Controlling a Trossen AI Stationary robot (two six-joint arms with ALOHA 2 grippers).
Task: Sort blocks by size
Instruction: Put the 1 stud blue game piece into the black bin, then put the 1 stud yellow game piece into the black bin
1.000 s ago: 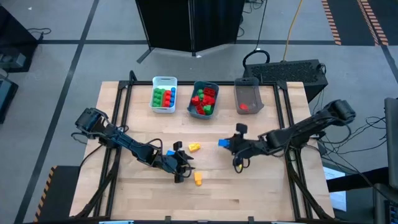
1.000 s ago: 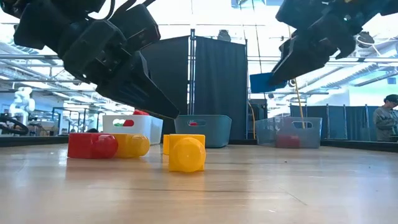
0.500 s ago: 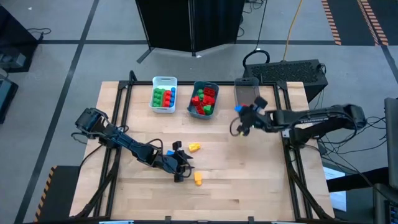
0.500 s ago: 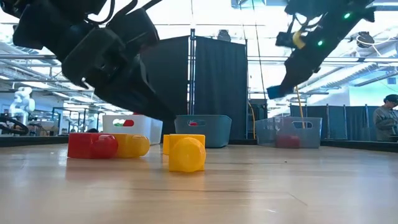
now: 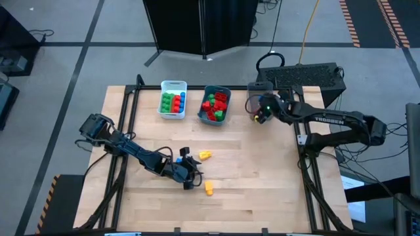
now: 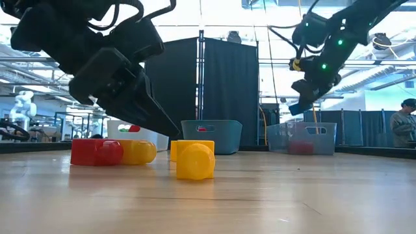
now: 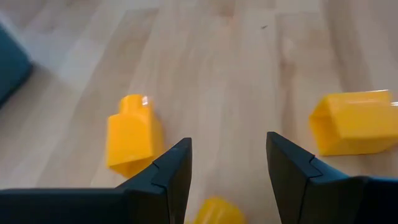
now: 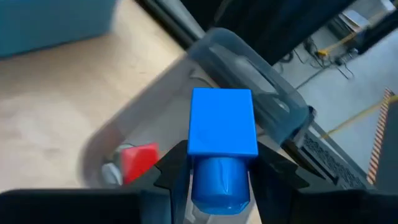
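Swung from mid-table to the far edge, the right gripper [image 8: 221,171] hangs over the grey bin [image 5: 261,98], fingers clamped on a blue block [image 8: 222,134] directly above a red block [image 8: 138,159] inside.

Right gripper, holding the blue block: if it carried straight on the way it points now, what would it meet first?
Probably the grey bin. The right gripper, shut on the blue block, points down into that bin, where a red block already lies. Depth is unclear, so whether floor or rim comes first is uncertain.
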